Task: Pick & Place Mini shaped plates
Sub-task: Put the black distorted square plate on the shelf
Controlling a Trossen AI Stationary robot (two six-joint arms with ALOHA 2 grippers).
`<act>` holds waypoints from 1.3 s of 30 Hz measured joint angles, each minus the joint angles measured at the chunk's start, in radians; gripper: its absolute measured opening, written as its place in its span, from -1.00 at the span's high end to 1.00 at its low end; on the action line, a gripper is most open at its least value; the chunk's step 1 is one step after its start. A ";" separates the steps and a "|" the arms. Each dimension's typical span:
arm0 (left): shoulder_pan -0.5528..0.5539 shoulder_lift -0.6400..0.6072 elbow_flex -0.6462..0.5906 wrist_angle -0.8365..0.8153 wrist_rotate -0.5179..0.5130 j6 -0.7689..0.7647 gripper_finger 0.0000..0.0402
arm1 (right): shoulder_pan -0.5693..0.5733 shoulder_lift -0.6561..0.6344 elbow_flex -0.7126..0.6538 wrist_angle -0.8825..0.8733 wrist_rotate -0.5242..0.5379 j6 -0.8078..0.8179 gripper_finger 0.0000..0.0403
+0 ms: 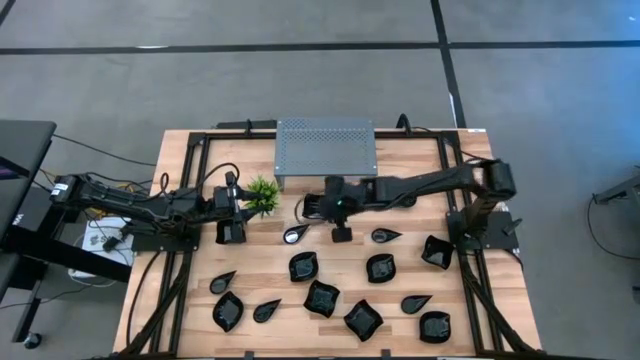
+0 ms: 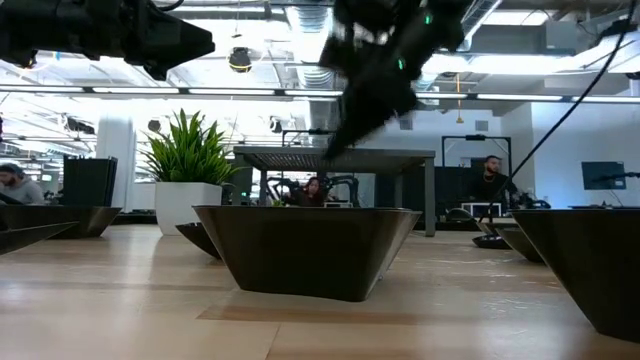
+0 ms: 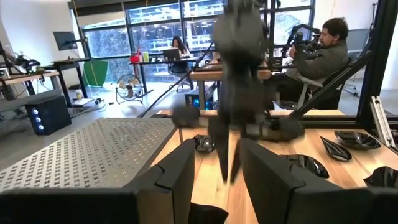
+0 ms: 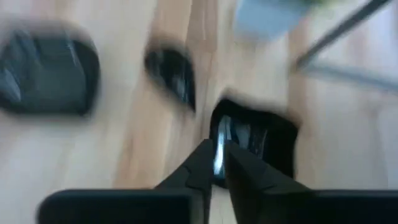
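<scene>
Right gripper [image 1: 341, 234]: moving fast over mid-counter, in front of the stand [image 1: 325, 146]; jaws narrow, nearly together with nothing between them in the wrist view.

Left gripper [image 1: 231, 232]: waits beside the plant [image 1: 263, 194], jaws moderately apart, empty.

Risk: a pinch on a thin glossy rim may slip, letting the plate tip or drop onto its neighbours.

Plates [image 1: 321, 298]: small, glossy black, squarish or teardrop, scattered apart across the near half of the counter [image 1: 190, 300].
</scene>
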 joint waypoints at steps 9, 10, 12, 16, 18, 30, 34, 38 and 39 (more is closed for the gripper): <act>0.000 0.004 -0.001 0.004 0.000 -0.012 0.35 | -0.017 0.193 0.071 -0.029 0.020 0.023 0.27; 0.000 0.007 0.000 0.010 0.000 -0.012 0.35 | -0.016 0.205 0.081 -0.024 0.020 0.023 0.22; 0.000 0.008 -0.001 0.006 0.001 -0.012 0.35 | -0.019 0.228 0.089 -0.034 0.020 0.023 0.12; 0.000 0.013 0.000 0.009 0.003 -0.012 0.35 | -0.030 0.261 0.112 -0.035 0.020 0.014 0.05; 0.000 0.013 0.000 0.006 0.004 -0.012 0.35 | -0.036 0.269 0.117 -0.027 0.021 -0.006 0.11; 0.000 0.013 0.000 0.007 0.003 -0.012 0.35 | -0.045 0.262 0.117 -0.055 0.021 -0.009 0.93; 0.000 0.013 0.000 0.007 0.003 -0.012 0.35 | -0.012 0.247 0.132 -0.141 0.022 -0.015 0.97; 0.000 0.013 0.000 0.007 0.003 -0.012 0.35 | 0.032 0.214 0.174 -0.239 0.020 -0.011 0.97; 0.000 0.013 0.000 0.006 0.003 -0.012 0.35 | 0.042 0.201 0.186 -0.251 0.024 -0.011 0.97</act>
